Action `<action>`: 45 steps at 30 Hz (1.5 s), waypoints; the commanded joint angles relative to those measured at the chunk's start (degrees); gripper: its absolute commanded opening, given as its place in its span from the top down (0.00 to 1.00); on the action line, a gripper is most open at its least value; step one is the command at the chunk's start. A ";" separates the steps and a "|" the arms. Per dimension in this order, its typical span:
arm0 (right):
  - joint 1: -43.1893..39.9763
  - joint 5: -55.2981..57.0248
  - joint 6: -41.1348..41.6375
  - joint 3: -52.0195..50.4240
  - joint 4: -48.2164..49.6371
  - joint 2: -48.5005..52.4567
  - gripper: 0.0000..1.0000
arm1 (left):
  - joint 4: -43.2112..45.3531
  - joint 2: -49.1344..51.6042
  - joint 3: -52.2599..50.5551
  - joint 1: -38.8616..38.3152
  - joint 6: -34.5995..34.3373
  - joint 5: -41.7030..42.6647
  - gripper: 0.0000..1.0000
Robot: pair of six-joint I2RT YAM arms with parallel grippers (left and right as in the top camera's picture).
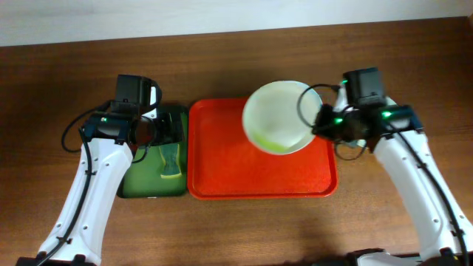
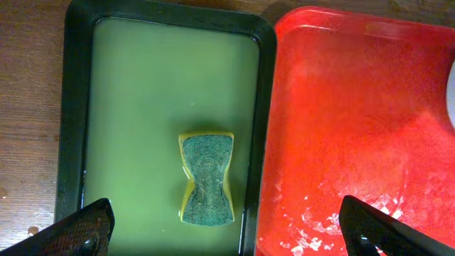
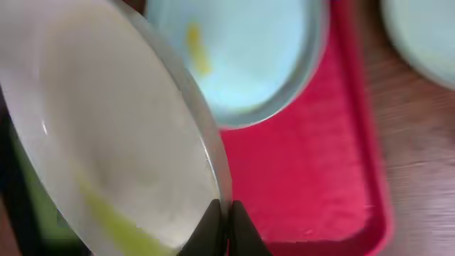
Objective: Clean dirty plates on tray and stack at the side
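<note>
right gripper: clamped on rim of plate, which is tilted above the red tray
second plate: flat on tray, yellow smear
left gripper: spread wide over sponge
step: likely carrying plate left to set it down
next: right needs to set plate on the sponge

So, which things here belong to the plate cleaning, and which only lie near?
Belong to the job:
tilted plate, pinched at its rim by the right gripper
smeared plate on the red tray
third plate, beside the tray

Only lying near, untouched:
sponge, probably for wiping
dark green tray under it
</note>
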 commanded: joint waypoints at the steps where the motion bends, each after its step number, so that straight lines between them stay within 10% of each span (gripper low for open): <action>1: -9.73 0.24 -3.65 0.13 -0.17 -0.57 0.96 | -0.07 -0.37 0.37 0.28 -0.50 -0.39 0.01; 7: -28.92 9.64 -3.85 0.13 -0.52 -0.13 0.96 | -0.07 -0.37 0.37 0.28 -0.52 -0.39 0.01; 16: -30.21 -4.44 -4.87 0.13 -4.13 -0.13 0.96 | -0.07 -0.37 0.37 0.28 -0.50 -0.39 0.01; 23: -6.91 -4.83 0.68 0.13 0.22 3.30 0.96 | 1.60 -0.79 0.37 1.07 -0.57 -5.03 0.01; 30: 22.47 -4.17 12.17 0.13 29.44 19.91 0.96 | -8.07 -10.69 0.37 24.13 -8.39 -9.22 0.01; 45: 34.27 14.93 7.08 12.76 33.73 25.16 0.96 | -11.85 -11.63 0.35 31.95 -11.47 -8.35 0.01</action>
